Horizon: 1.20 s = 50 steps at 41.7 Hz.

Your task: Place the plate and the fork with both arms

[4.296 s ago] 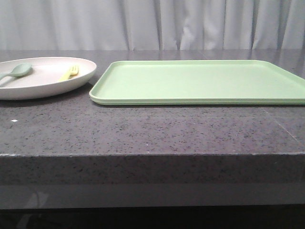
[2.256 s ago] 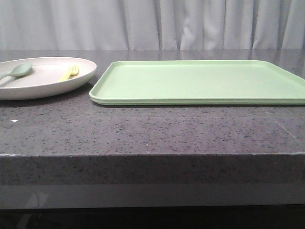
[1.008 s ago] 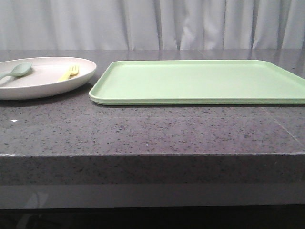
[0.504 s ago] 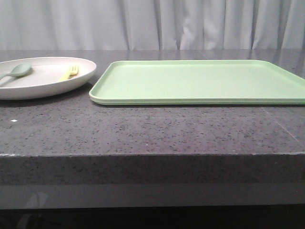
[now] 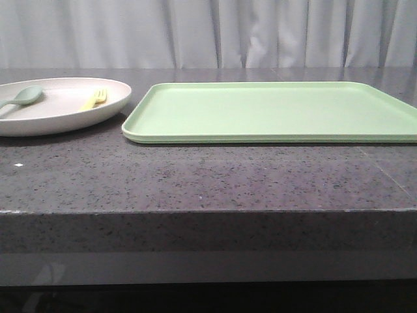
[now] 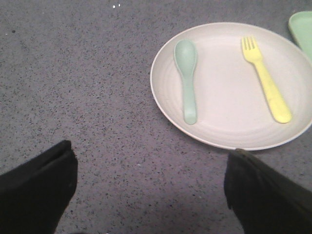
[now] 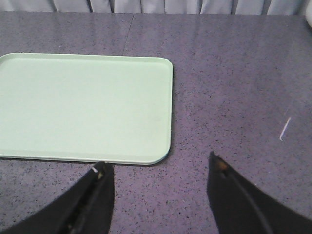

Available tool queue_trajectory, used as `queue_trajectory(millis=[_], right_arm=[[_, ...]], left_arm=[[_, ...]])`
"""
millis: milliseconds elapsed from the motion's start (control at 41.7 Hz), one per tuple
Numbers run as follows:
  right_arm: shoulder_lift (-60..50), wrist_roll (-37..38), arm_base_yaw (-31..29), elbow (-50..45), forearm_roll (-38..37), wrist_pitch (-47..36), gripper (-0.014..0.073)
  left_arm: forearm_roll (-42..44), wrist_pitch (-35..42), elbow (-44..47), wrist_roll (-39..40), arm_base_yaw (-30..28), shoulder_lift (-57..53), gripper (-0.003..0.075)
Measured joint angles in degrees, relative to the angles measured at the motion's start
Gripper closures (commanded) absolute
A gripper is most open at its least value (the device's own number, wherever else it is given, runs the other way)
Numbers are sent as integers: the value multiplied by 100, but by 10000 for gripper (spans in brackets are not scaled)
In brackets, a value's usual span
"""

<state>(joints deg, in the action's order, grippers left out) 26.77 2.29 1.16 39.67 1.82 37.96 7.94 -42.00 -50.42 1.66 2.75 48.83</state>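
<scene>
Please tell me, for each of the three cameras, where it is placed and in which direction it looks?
Front view: low, near the table's edge, facing forward over the plate and tray toward a curtain; no robot part shows.
Left wrist view: on the left arm, looking down at the plate with spoon and fork; left gripper open.
Right wrist view: on the right arm, looking down and forward at the tray's end; right gripper open.
Shared: front and left wrist both show the plate; front and right wrist both show the tray.
</scene>
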Motion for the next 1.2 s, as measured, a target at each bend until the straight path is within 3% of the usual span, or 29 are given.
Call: queue_trajectory(millis=[192, 384, 456, 792, 1008, 1200], right_arm=[[0, 0, 0, 0, 0, 0, 145], [0, 0, 0, 0, 0, 0, 145], [0, 0, 0, 0, 0, 0, 145], [0, 0, 0, 0, 0, 0, 145], [0, 0, 0, 0, 0, 0, 145], [0, 0, 0, 0, 0, 0, 145]], left_arm=[[462, -12, -480, 0, 0, 1159, 122], [128, -559, -1375, -15, -325, 2328, 122], [-294, -608, -1671, -244, -596, 2679, 122], [-3765, -665, -2250, -2405, -1937, 4017, 142], [-5218, -712, -2250, -3162, -2180, 4714, 214], [-5875, -765, -2264, -3444, -2180, 5177, 265]])
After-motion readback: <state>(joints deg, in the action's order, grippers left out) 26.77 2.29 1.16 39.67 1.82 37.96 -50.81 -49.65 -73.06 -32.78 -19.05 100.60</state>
